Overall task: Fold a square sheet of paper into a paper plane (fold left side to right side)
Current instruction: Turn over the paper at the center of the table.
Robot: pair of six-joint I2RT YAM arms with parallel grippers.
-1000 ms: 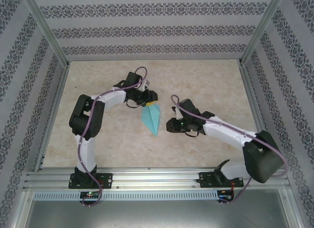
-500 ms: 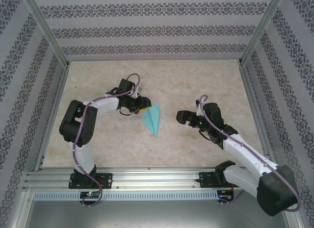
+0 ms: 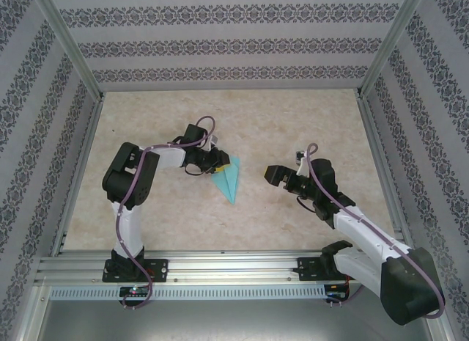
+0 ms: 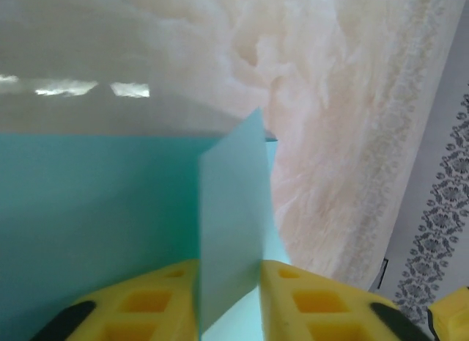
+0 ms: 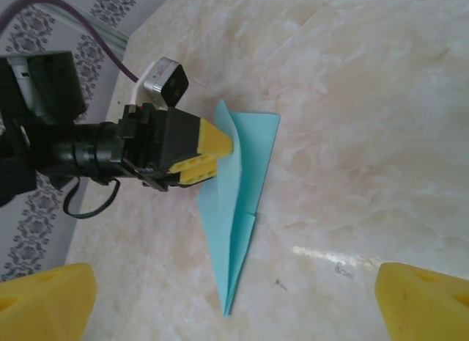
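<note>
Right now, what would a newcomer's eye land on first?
The teal plane mid-table, tip toward the arm bases, bright on the pale table. The left gripper is at its far left edge, a raised flap between its yellow fingers; the right gripper hangs wide open to its right, apart.

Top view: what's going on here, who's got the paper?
The left gripper is closing on a raised flap at the wide end of the teal paper plane. The plane lies on the table, already folded to a pointed dart. The right gripper hangs open to the right of it, apart from the paper and holding nothing.
</note>
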